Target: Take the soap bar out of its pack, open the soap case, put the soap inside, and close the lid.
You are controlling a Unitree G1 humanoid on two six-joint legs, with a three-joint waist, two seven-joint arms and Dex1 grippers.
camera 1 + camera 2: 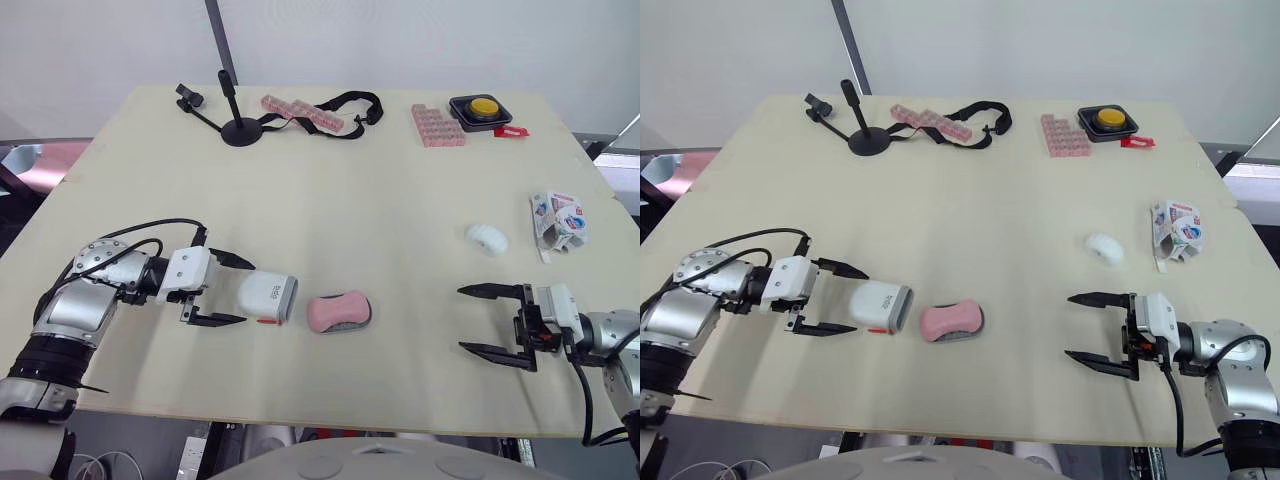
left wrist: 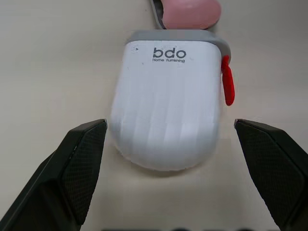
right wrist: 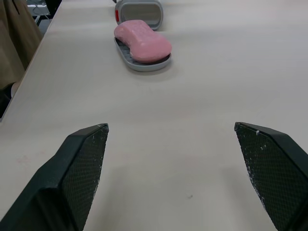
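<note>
Left end effector (image 1: 248, 291) spread over beige table (image 1: 350, 200), white wall (image 1: 400, 40) beyond.

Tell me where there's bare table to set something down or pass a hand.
Bare: the middle, between the black stand and the pink soap; also the near strip between the soap and the right gripper. Crowded: the left gripper flanking the white case cover, and the right side by the torn pack and small white piece.

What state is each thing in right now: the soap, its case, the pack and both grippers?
soap: unwrapped, resting on the grey tray.
white cover: off, lying beside the tray.
soap pack: opened, crumpled.
left gripper: open, straddling the cover.
right gripper: open, empty.
</note>
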